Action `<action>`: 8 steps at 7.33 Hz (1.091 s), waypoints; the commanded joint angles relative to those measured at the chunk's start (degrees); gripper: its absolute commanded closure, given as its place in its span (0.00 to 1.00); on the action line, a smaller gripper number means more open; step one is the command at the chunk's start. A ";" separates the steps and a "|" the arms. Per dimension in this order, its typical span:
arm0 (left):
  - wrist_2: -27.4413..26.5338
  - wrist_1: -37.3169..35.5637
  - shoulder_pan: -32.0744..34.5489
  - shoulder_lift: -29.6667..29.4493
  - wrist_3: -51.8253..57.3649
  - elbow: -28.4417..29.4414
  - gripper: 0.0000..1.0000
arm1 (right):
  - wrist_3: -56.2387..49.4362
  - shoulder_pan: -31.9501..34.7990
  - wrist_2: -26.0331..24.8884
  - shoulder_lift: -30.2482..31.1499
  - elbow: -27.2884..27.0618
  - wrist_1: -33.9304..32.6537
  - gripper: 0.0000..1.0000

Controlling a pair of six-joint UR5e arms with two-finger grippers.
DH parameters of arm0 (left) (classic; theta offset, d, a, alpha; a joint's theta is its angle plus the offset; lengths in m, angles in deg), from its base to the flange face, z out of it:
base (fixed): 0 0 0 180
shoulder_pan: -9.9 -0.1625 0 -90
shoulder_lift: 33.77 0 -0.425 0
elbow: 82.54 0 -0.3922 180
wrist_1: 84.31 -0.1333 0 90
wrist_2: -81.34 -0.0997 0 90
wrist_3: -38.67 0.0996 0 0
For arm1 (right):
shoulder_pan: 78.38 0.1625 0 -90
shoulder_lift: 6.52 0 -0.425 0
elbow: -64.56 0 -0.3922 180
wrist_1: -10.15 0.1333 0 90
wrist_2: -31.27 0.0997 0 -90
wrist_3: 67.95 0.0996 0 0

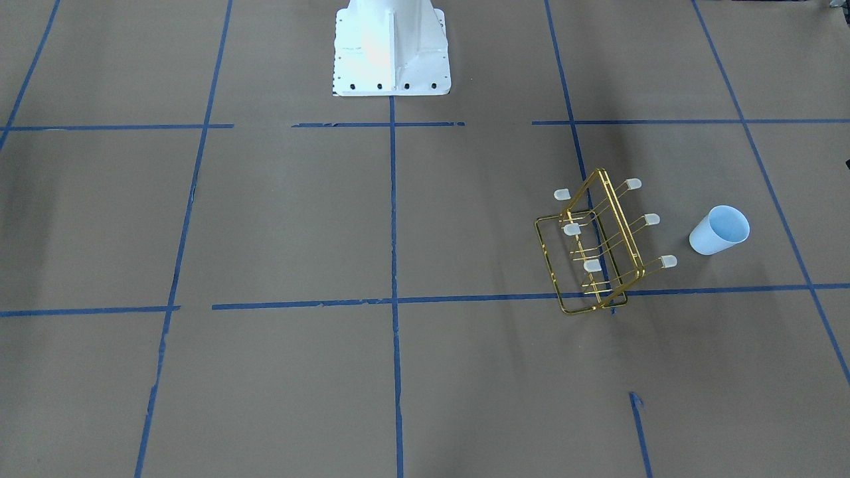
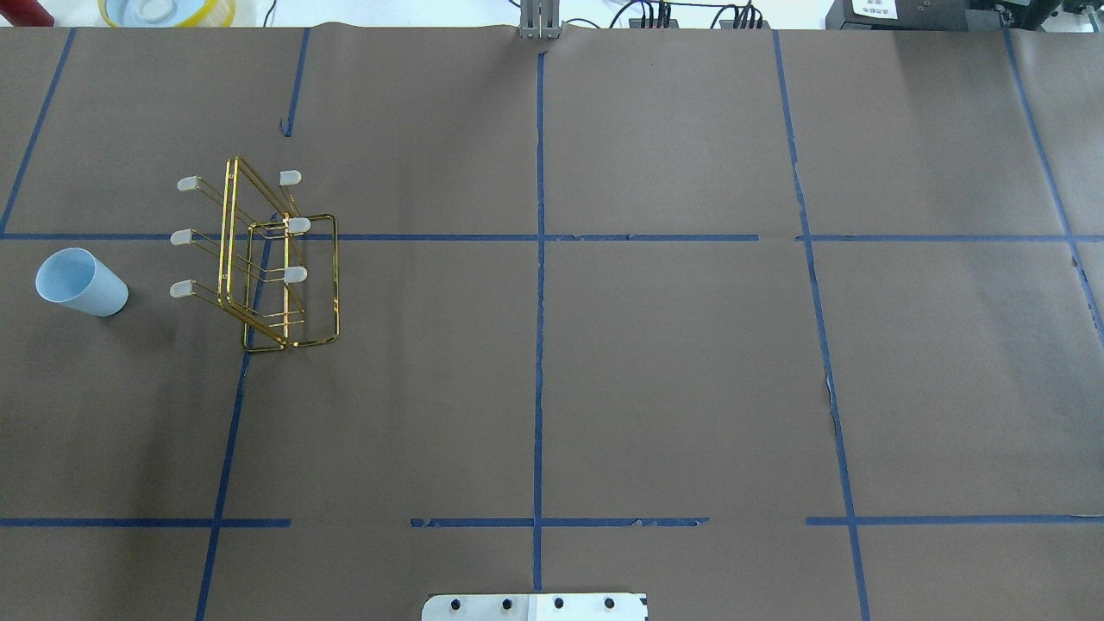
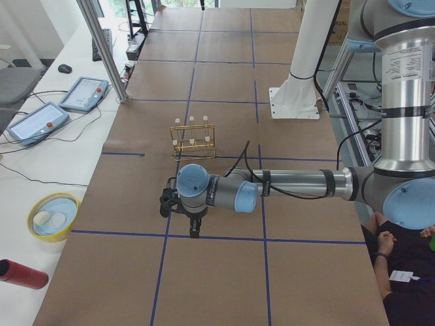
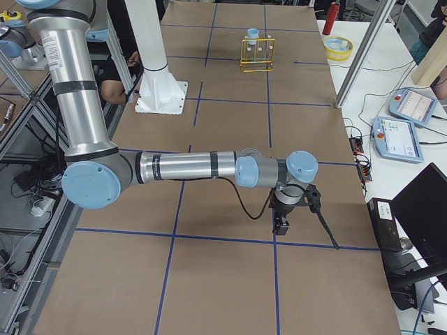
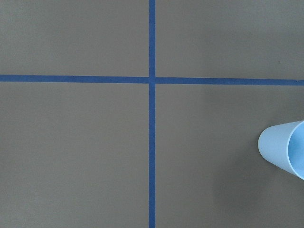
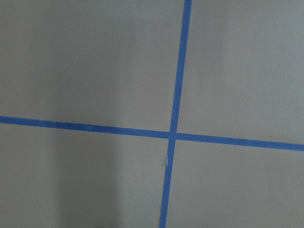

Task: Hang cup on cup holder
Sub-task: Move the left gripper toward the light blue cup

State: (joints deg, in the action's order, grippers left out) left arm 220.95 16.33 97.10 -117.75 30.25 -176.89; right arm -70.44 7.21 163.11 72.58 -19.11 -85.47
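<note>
Two tools hang pointing down over the brown table (image 2: 673, 362): the left tool (image 3: 195, 232) and, at the opposite end, the right tool (image 4: 280, 227). Whether either is apart or together cannot be told. Farther out on the robot's left, the cup (image 2: 82, 283) stands upright, near the cup holder (image 2: 259, 256) but apart from it. Beyond the far edge sits a yellow bowl (image 2: 168, 10).
</note>
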 commanded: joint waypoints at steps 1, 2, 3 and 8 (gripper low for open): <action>-0.04 -0.10 -0.09 -0.56 -0.02 0.31 0.00 | -0.06 0.02 0.00 0.00 0.00 0.00 0.00; -0.13 -0.27 -0.62 -1.00 0.07 1.09 0.00 | -0.06 0.02 0.00 0.00 0.00 0.00 0.00; 0.05 -0.19 -0.62 -1.18 0.07 1.36 0.00 | 0.03 0.02 0.00 0.00 0.00 0.00 0.00; -14.92 29.16 -0.62 2.57 0.16 1.71 0.03 | 0.03 0.02 0.00 0.00 0.00 0.00 0.00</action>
State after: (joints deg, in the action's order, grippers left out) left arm 213.63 32.53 96.59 -117.09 30.58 -175.61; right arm -70.46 7.23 163.11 72.58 -19.11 -85.47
